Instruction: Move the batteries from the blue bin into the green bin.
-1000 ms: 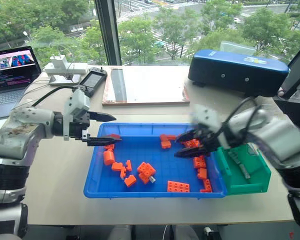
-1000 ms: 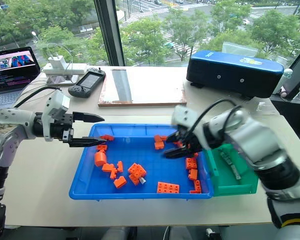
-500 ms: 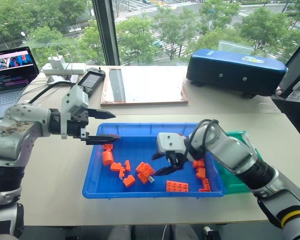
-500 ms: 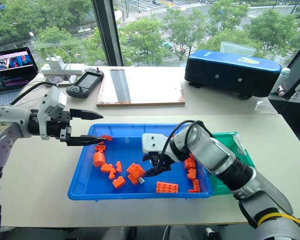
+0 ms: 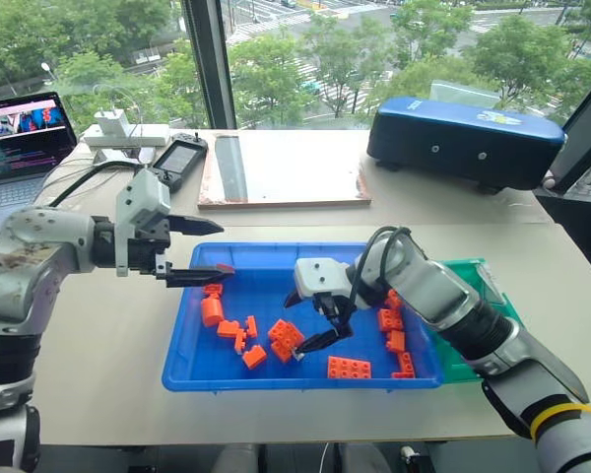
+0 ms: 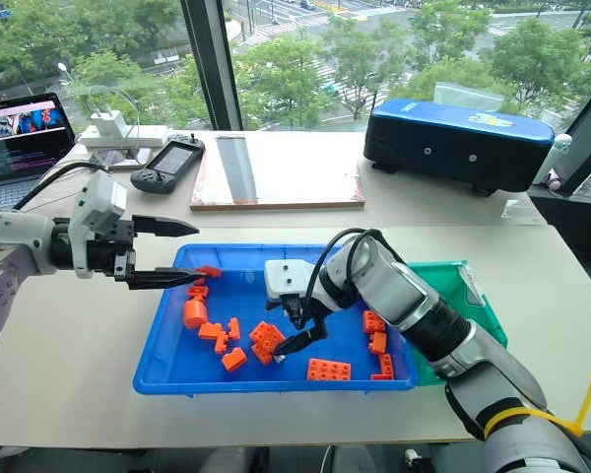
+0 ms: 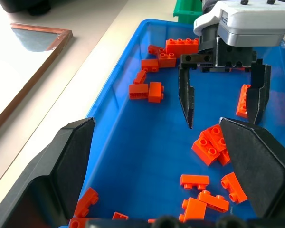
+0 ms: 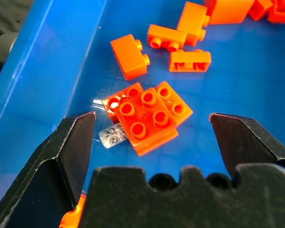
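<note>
The blue bin (image 5: 187, 345) spans the table's near middle, with the green bin (image 5: 492, 296) at its right end. One battery (image 8: 112, 135) lies in the blue bin, half tucked under an orange brick cluster (image 8: 147, 116), its long axis running out from under the cluster. The right gripper (image 5: 310, 320) hangs just above it, far nearer than the left gripper (image 5: 202, 251), which hovers over the bin's far-left corner. Both stand wide open and empty.

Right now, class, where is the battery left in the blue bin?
In the right wrist view the battery lies on the blue bin floor, partly tucked under the square orange brick, below the open right gripper.
</note>
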Available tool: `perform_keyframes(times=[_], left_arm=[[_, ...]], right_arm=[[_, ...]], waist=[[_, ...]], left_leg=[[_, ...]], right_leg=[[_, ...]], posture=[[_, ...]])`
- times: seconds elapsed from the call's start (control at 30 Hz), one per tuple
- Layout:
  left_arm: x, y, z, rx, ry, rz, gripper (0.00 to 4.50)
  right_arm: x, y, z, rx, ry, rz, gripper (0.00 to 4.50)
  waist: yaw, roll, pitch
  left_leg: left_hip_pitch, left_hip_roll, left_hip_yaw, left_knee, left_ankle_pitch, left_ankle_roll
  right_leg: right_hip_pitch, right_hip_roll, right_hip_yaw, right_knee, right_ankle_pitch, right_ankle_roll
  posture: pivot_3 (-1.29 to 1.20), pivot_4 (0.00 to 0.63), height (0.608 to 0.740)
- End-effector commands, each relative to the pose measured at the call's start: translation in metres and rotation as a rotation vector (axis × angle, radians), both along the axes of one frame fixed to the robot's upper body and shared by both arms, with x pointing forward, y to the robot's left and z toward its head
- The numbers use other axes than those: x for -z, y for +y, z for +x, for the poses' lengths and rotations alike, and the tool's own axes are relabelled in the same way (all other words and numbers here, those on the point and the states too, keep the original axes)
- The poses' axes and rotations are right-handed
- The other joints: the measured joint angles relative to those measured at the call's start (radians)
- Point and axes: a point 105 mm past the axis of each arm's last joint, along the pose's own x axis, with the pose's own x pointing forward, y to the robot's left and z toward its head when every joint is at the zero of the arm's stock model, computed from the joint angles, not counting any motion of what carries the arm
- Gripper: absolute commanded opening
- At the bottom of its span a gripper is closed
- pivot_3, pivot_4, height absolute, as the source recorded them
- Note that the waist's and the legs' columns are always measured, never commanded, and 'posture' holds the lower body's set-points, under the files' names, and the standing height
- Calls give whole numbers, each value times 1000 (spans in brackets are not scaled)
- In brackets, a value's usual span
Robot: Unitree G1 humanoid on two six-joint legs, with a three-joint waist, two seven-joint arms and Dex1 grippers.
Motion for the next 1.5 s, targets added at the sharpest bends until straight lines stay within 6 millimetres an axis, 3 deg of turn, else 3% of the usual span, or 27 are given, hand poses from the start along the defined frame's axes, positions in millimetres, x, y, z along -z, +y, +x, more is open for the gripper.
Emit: perform_keyframes(times=[0.03, 0.13, 0.17, 0.2, 0.43, 0.47, 0.63, 0.77, 0.93, 1.0, 1.1, 1.2, 1.23, 1.33, 1.5], left_arm=[[-10, 2, -4, -6, -38, -1, 4500], [-13, 1, -5, -8, -44, -4, 4500], [-14, 1, -5, -9, -46, -3, 4500], [-14, 1, -5, -10, -47, -2, 4500], [-13, 1, -3, -14, -46, -6, 4500], [-13, 1, -3, -14, -46, -6, 4500], [-13, -1, -2, -9, -44, -12, 4500], [-12, -4, -1, -3, -46, -15, 4500], [-11, -7, 2, 11, -42, -26, 4500], [-12, -7, 3, 15, -42, -30, 4500], [-15, -7, 2, 25, -43, -40, 4500], [-17, -6, 0, 34, -36, -55, 4500], [-17, -5, 0, 32, -32, -53, 4500], [-14, -5, -2, 46, -14, -43, 4500], [-13, -7, 0, 51, -19, -43, 4500]], right_arm=[[-2, 3, 1, -26, -28, 9, 4478], [3, 4, 3, -25, -33, 2, 4478], [4, 4, 4, -25, -34, 0, 3974], [5, 3, 4, -25, -36, -1, 3798], [1, 3, -1, -50, -28, 10, 1406], [-2, 3, -2, -53, -34, 12, 1367], [-28, -4, 4, -21, -56, 65, 1367], [-50, -22, 25, 128, -66, 102, 1367], [-43, -57, 47, 281, -112, 18, 1367], [-39, -69, 52, 308, -139, -26, 2370], [-39, -83, 53, 338, -163, -75, 3252], [-47, -79, 48, 338, -168, -40, 4328], [-48, -76, 45, 328, -167, -28, 4467], [-37, -50, 18, 184, -145, 11, 4467], [-23, -26, -7, 71, -98, 57, 4467]], waist=[[0, 0, 0], [0, 0, 0], [0, 0, 0], [0, 0, 0], [0, 0, 0], [0, 0, 0], [0, 0, 0], [1, 0, 0], [5, 0, 0], [4, 0, 0], [3, 0, 0], [-4, 0, 0], [-5, 0, 0], [-4, 0, 0], [2, 0, 0]], left_leg=[[0, 0, 0, 0, 0, 0], [0, 0, 0, 0, 0, 0], [0, 0, 0, 0, 0, 0], [0, 0, 0, 0, 0, 0], [0, 0, 0, 0, 0, 0], [0, 0, 0, 0, 0, 0], [0, 0, 0, 0, 0, 0], [0, 0, 0, 0, 0, 0], [0, 0, 0, 0, 0, 0], [0, 0, 0, 0, 0, 0], [0, 0, 1, 0, 0, 0], [0, 0, 1, 0, 0, 0], [0, 0, 1, 0, 0, 0], [0, 1, 1, -1, 0, 0], [0, 0, 1, -1, 0, 0]], right_leg=[[0, 0, 0, 0, 0, 0], [0, 0, 0, 0, 0, 0], [0, 0, 0, 0, 0, 0], [0, 0, 0, 0, 0, 0], [0, 0, 0, 0, 0, 0], [0, 0, 0, 0, 0, 0], [0, 0, 0, 0, 0, 0], [0, 0, 0, 0, 0, 0], [1, 0, 0, 0, 0, 0], [1, 0, 0, 0, 0, 0], [0, 0, 0, 0, 0, 0], [-1, 0, 0, 0, 0, 0], [-1, 0, 0, 0, 0, 0], [-1, 0, 0, 0, 0, 0], [0, 0, 0, 0, 0, 0]], posture=[[0, 150, 732], [0, 150, 732], [0, 150, 732], [0, 150, 732], [0, 150, 732], [0, 150, 732], [0, 150, 732], [0, 150, 732], [0, 150, 732], [0, 150, 732], [0, 150, 732], [0, 150, 732], [0, 150, 732], [0, 150, 732], [0, 150, 732]])
